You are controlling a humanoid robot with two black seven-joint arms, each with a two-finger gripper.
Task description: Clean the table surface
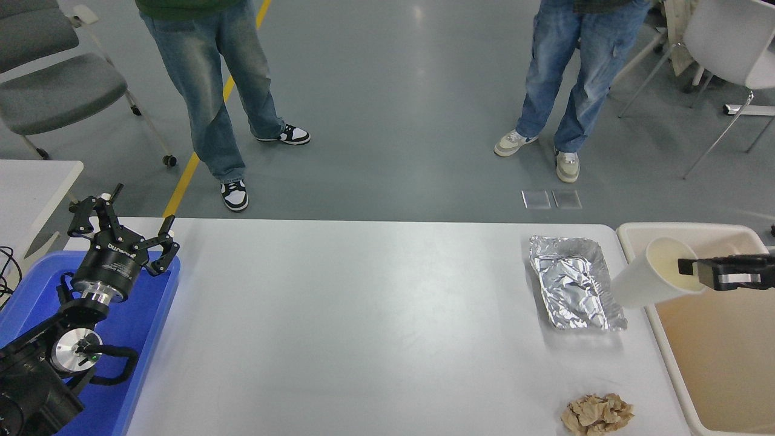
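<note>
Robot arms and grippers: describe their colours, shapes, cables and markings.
The left arm is black, built of thick cylindrical segments with silver metal rings and a silver disc at one joint; thin black cables loop beside it. The left gripper has a round black body with small white lettering and slim, jointed black fingers. The right gripper shows only flat, blocky black fingers.

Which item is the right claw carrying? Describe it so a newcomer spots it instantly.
Find the beige bin off the table surface's right end. At its far-left rim the right claw pinches a tilted white paper cup, the only item held off the tabletop.
</note>
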